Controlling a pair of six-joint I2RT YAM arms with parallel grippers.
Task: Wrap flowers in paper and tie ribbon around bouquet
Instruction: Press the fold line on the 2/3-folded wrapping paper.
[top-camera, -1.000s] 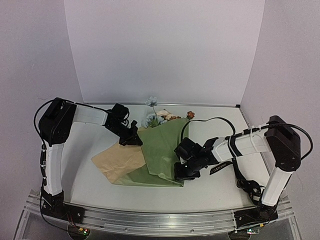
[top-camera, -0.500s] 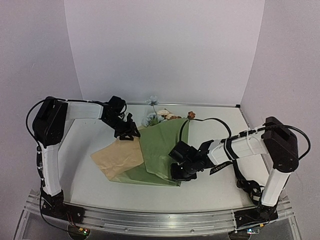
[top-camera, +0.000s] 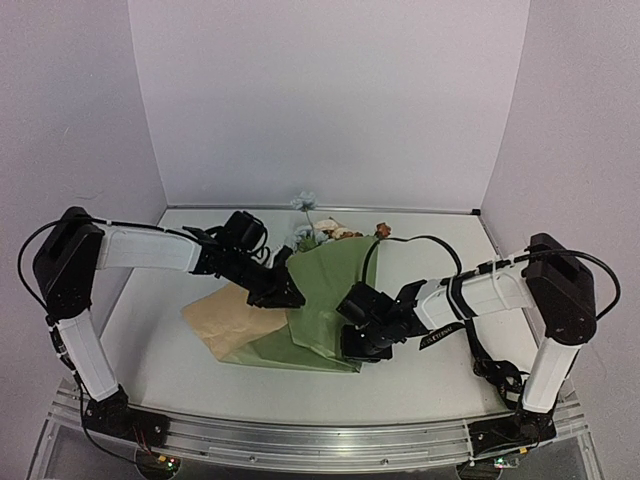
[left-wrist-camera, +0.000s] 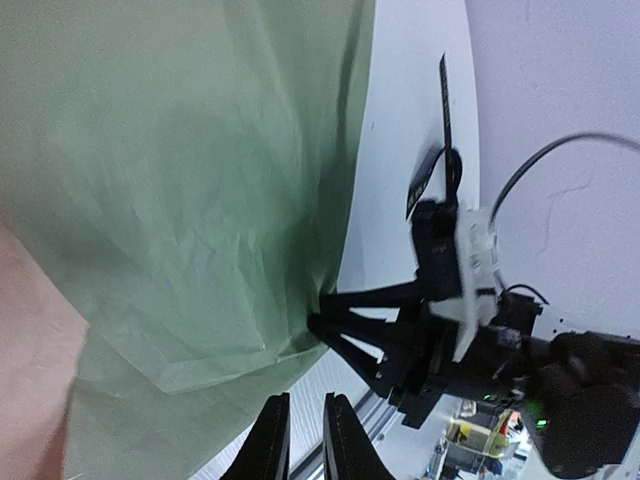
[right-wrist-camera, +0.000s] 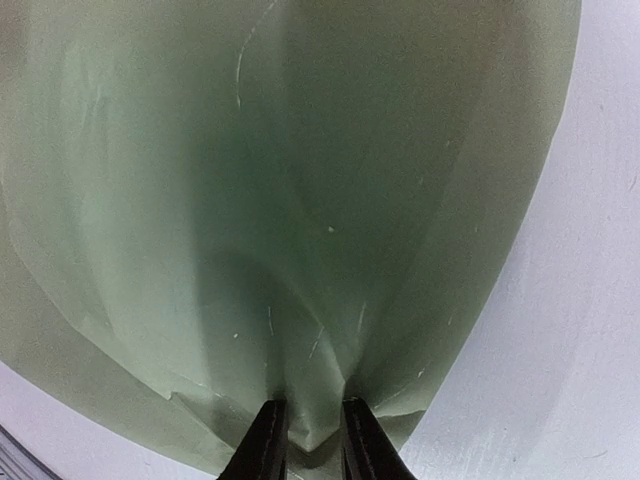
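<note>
Nearest the arm bases, low and right of centre in the overhead view, the right gripper (top-camera: 358, 338) sits at the narrow bottom tip of the paper (top-camera: 325, 285). Its wrist view shows the fingers (right-wrist-camera: 265, 440) clamped on a gathered fold of the olive sheet, their bases cut off by the bottom edge. The paper lies on the white table (top-camera: 420, 390) in mid frame, its tan reverse (top-camera: 232, 315) turned out to the left. A little farther back, left of centre, the left gripper (top-camera: 280, 293) rests at the green sheet's left edge. In its wrist view the fingers (left-wrist-camera: 270, 440) stand slightly apart with nothing visible between them. The stems are mostly hidden under the paper. The blooms of the flowers (top-camera: 315, 232), some green leaf and a bit of one stem stick out at the far end, top centre, small and hard to tell apart. In the left wrist view, a narrow black strip (left-wrist-camera: 444, 100) beyond the paper is too blurred to identify.
</note>
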